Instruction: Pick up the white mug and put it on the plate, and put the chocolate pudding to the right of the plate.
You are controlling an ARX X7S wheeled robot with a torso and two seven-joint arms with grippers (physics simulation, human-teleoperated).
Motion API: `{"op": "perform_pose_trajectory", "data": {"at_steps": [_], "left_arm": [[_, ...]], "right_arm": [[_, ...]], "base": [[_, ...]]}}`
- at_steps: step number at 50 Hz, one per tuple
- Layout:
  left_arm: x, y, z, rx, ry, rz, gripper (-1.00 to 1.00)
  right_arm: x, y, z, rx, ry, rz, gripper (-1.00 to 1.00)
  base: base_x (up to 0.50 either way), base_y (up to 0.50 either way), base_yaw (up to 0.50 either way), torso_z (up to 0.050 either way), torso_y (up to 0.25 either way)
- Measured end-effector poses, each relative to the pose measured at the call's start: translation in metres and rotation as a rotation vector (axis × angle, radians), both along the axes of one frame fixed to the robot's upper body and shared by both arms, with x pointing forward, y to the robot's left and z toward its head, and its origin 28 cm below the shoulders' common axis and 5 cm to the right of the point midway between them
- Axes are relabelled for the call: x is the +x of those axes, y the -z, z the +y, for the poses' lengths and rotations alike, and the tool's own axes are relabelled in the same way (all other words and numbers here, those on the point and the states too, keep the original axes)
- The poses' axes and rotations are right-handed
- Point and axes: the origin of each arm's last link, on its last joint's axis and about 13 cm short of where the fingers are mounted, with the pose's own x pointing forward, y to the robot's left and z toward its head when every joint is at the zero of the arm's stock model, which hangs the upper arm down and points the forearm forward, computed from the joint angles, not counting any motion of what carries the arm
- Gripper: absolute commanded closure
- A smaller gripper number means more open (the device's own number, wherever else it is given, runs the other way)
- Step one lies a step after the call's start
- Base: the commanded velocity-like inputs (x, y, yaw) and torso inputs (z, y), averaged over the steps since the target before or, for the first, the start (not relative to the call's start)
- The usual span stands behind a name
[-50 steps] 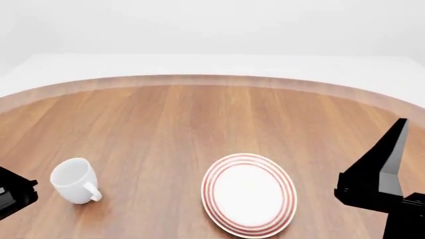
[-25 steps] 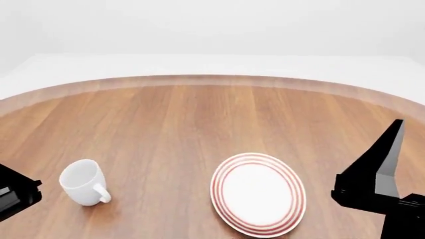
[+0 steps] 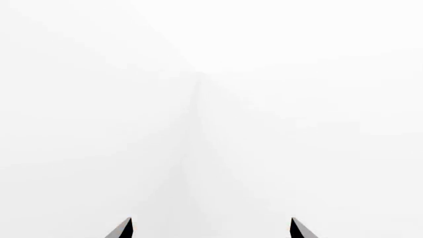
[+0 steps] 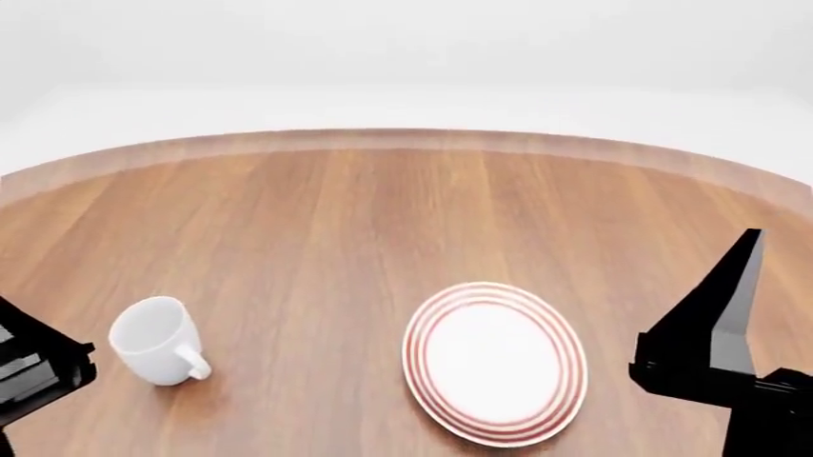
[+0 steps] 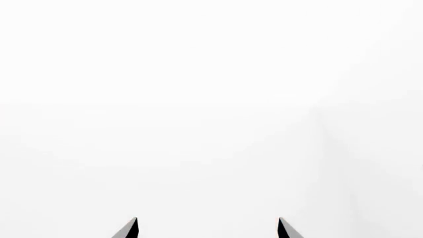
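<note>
Approach stage, nothing grasped: white mug (image 4: 155,340) upright on wooden table (image 4: 381,219), well left of plate (image 4: 496,363); left gripper (image 3: 210,229) and right gripper (image 5: 206,228) fingers apart, empty; pudding unseen; next, left reach toward mug.

In the head view the far edge of the wooden table (image 4: 381,219) now sits higher. The white mug (image 4: 155,340) and the plate (image 4: 494,362) also appear slightly higher than before.

Round wood-grain table (image 4: 330,219) — pale rim; white backdrop beyond.
</note>
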Motion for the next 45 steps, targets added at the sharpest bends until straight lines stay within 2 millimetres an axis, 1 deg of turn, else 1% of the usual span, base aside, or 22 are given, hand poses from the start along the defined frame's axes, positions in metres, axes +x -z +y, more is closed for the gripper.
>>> {"op": "perform_pose_trajectory", "data": {"at_steps": [18, 24, 29, 35, 45], "left_arm": [[0.002, 0.001, -0.001, 0.013, -0.013, 0.031, -1.0], [0.003, 0.001, -0.003, 0.007, -0.008, 0.053, -1.0], [0.007, -0.002, -0.011, -0.01, 0.028, 0.117, -1.0], [0.015, -0.011, -0.025, -0.046, 0.057, 0.204, -1.0], [0.032, -0.029, -0.044, -0.194, 0.05, 0.373, -1.0]], "right_arm": [[0.0, 0.001, 0.001, -0.001, -0.001, 0.008, -1.0], [0.001, 0.002, 0.001, 0.0, 0.0, 0.011, -1.0], [0.001, 0.002, 0.001, 0.001, 0.0, 0.013, -1.0], [0.001, 0.002, 0.001, 0.003, 0.0, 0.014, -1.0], [0.001, 0.002, 0.001, 0.005, -0.002, 0.018, -1.0]], "base": [[0.0, 0.0, 0.0, 0.015, -0.243], [0.0, 0.0, 0.0, 0.0, 0.0], [0.0, 0.0, 0.0, 0.0, 0.0], [0.0, 0.0, 0.0, 0.0, 0.0], [0.0, 0.0, 0.0, 0.0, 0.0]]}}
